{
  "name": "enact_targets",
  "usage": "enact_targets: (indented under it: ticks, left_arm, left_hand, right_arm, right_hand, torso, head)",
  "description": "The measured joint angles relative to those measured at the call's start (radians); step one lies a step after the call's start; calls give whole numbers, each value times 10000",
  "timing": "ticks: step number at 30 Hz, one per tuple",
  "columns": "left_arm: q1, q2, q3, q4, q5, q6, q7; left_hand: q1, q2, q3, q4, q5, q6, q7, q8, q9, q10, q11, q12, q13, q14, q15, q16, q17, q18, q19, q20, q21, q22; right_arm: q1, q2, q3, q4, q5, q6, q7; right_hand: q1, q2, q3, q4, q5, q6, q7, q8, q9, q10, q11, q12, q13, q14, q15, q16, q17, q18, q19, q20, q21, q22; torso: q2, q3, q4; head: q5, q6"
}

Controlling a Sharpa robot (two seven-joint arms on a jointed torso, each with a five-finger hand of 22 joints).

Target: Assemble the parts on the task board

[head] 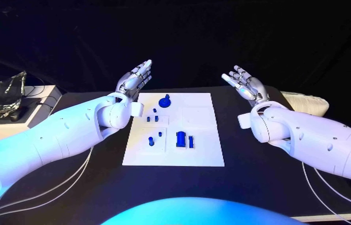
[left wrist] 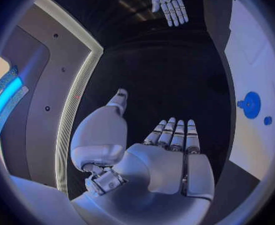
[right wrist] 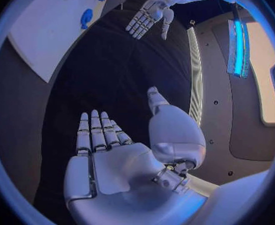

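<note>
You are holding both the left hand [head: 136,77] and the right hand [head: 242,83] empty with fingers spread above the black tabletop [head: 256,174], flanking the flat white task board [head: 201,149] where small blue rigid-looking parts [head: 180,138] are lying, probably light and slippery, so pinch their sides.

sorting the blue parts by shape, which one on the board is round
The round blue part at the task board's far end; the other parts are small pegs and blocks.

A black surface [head: 88,184] carries the scene. Off its far left corner stands a white box [head: 40,95] with cables [head: 18,105] and a crumpled silvery thing [head: 13,85] on it. At its far right edge lies a pale ribbed object [head: 306,103].
</note>
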Motion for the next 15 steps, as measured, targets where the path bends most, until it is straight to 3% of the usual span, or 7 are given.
enact_targets:
  ticks: [1,3,4,7,10,13,15]
  left_arm:
    - [53,-4,-88,96,19,-82,8]
    - [232,-22,-382,415,85,-378,43]
    - [368,-40,-606,657,138,-623,75]
    - [736,-72,-1185,1322,305,-1353,182]
    - [1049,-93,-1668,1918,496,-2150,315]
    - [1269,-121,-2000,2324,670,-2843,439]
    - [1396,-143,-2197,2562,796,-3337,531]
  left_hand:
    - [-662,30,-81,-27,-26,-133,-28,-43,-38,-207,-26,-15,-10,-137,-22,-72,-32,1,-121,-44,-56,-67]
    - [-2408,115,-288,-96,-92,-466,-97,-154,-131,-736,-96,-35,-35,-479,-84,-252,-102,0,-436,-146,-186,-249]
    - [-3299,156,-385,-138,-92,-632,-132,-213,-174,-994,-131,-88,-47,-649,-107,-342,-136,-102,-592,-194,-244,-331]
    - [-4925,228,-550,-228,-171,-938,-188,-271,-251,-1457,-197,-115,-69,-963,-162,-501,-198,-157,-885,-293,-333,-495]
    - [-5891,273,-646,-238,-186,-1095,-244,-328,-304,-1738,-234,-154,-78,-1131,-212,-559,-238,-157,-1037,-354,-409,-585]
    - [-6441,300,-710,-256,-216,-1182,-226,-378,-328,-1877,-269,-164,-84,-1207,-226,-637,-257,-157,-1101,-401,-419,-638]
    - [-6735,313,-742,-280,-216,-1234,-277,-379,-338,-1948,-276,-164,-88,-1251,-199,-637,-265,-157,-1139,-391,-455,-668]
  right_arm:
    - [-4,-40,20,124,84,-34,21]
    - [-18,-183,87,547,391,-161,100]
    - [-26,-283,138,852,629,-263,168]
    - [-45,-517,251,1587,1316,-565,389]
    - [-62,-693,334,2155,2001,-869,629]
    - [-76,-808,383,2510,2547,-1114,822]
    - [-80,-864,408,2688,2903,-1275,951]
  right_hand:
    - [-624,33,-98,1,-27,-150,-28,-27,-83,-283,-18,-34,-63,-282,-9,-78,-83,0,-225,-23,0,-180]
    - [-2298,111,-348,-2,-57,-535,-106,-104,-303,-1028,-67,-123,-230,-1014,-30,-280,-296,-8,-809,-85,-54,-646]
    - [-3117,148,-467,-4,-57,-722,-147,-122,-407,-1382,-86,-153,-311,-1365,-44,-373,-400,-136,-1087,-114,-77,-868]
    - [-4606,210,-684,-8,-102,-1058,-205,-180,-595,-2025,-126,-231,-454,-1995,-71,-554,-584,-157,-1592,-165,-99,-1273]
    - [-5503,251,-787,-2,-102,-1230,-279,-223,-708,-2405,-154,-241,-543,-2382,-74,-638,-694,-157,-1890,-191,-124,-1513]
    - [-6001,275,-852,-17,-140,-1326,-273,-238,-770,-2626,-161,-282,-587,-2588,-82,-677,-757,-156,-2039,-229,-124,-1646]
    - [-6253,285,-880,10,-140,-1362,-289,-238,-800,-2705,-170,-282,-614,-2666,-73,-717,-786,-156,-2108,-220,-124,-1712]
  torso:
    - [4,1,20]
    - [21,-6,102]
    - [31,-7,157]
    - [66,-21,337]
    - [106,-30,527]
    - [141,-42,704]
    - [160,-49,789]
  head:
    - [-25,59]
    - [-113,261]
    - [-180,413]
    - [-368,846]
    - [-561,1307]
    - [-714,1688]
    - [-807,1877]
